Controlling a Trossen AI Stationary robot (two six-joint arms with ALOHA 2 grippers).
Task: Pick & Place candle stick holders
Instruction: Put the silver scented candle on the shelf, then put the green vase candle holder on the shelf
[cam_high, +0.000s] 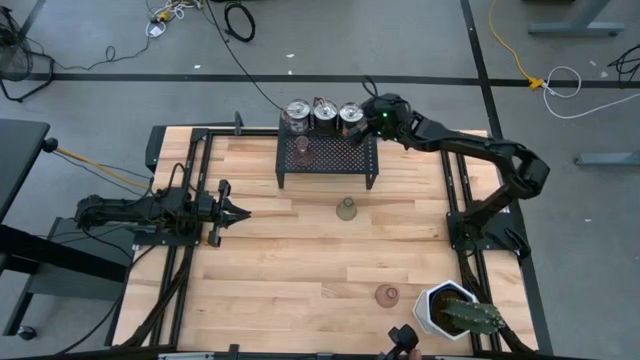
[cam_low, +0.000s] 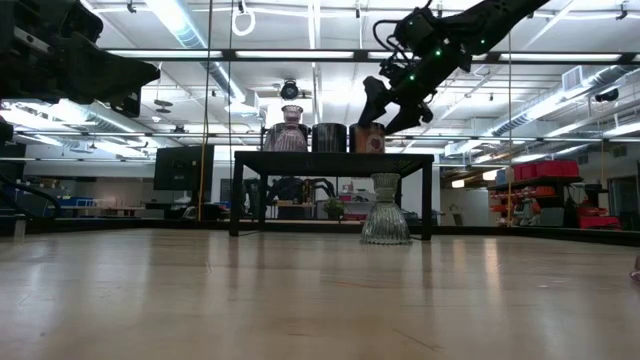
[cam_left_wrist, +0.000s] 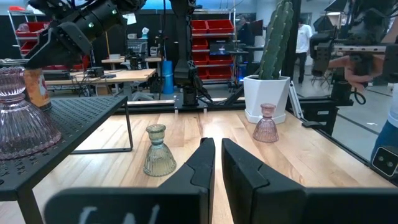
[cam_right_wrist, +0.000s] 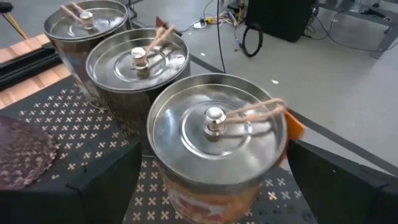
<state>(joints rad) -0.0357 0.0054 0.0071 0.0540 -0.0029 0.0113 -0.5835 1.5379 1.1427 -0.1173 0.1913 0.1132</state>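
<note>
Right end effector (cam_high: 362, 113) hangs over the back right corner of the black mesh rack (cam_high: 328, 156), fingers spread wide w/ nothing gripped, straddling the rightmost silvery holder (cam_right_wrist: 214, 146) w/o clearly touching it; low view shows it just above & beside that can. 3 silvery holders stand in a row along the rack's back edge: left (cam_high: 297, 113), middle (cam_high: 324, 115), right (cam_high: 350, 115), sides touching or nearly so. One pink glass holder (cam_high: 302, 147) sits on the rack top, near its left end, just in front of the left can. Olive-green glass holder (cam_high: 346, 208) stands upright on the bench (cam_high: 300, 270), just in front of the rack. 2nd pink glass holder (cam_high: 387, 295) is on the bench near the front, just beside the white hexagonal cactus pot (cam_high: 447, 308). Left end effector (cam_high: 232, 212) waits at the bench's left side, fingers pressed nearly together, empty, pointing toward the middle
</note>
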